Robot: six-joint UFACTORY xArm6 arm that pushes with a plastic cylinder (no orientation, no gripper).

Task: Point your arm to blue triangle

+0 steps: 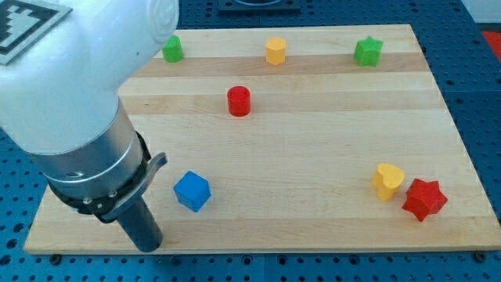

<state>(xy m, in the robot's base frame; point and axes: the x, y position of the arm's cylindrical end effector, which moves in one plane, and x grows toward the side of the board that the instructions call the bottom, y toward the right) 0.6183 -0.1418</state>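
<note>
My tip [149, 246] rests near the bottom left corner of the wooden board [313, 149]. The only blue block in view is a blue cube [192, 191], just up and to the right of my tip and a short gap from it. No blue triangle shows. The bulky white and grey arm [70, 102] covers the board's upper left part and could be hiding blocks there.
A green block [172, 48], a yellow hexagon [275, 50] and a green star [367, 52] line the top edge. A red cylinder [239, 101] stands below them. A yellow heart [387, 181] and a red star [424, 199] sit at the bottom right.
</note>
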